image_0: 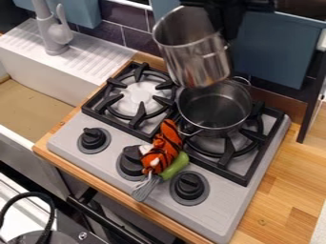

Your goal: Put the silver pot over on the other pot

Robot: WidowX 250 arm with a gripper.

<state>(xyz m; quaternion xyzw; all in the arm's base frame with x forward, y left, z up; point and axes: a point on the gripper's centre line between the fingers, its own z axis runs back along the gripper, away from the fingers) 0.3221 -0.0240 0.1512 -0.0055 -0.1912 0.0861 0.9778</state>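
Observation:
My gripper (224, 21) is at the top of the view, shut on the silver pot (194, 59) at the right side of its rim. The silver pot hangs tilted in the air, its open end toward the upper left and its base toward the lower right. The other pot (216, 112), a metal one with wire handles, stands upright on the right burner. The silver pot's bottom appears just above the upper-left edge of that pot, overlapping it in the view; whether they touch I cannot tell.
A tiger-striped toy (164, 145) lies over the stove's (130, 136) front middle, with a green-handled spatula (175, 165) beside it. The left burner (137, 97) holds no pot. A sink (38, 78) with a faucet (54, 31) is at left; wooden counter (280, 190) at right.

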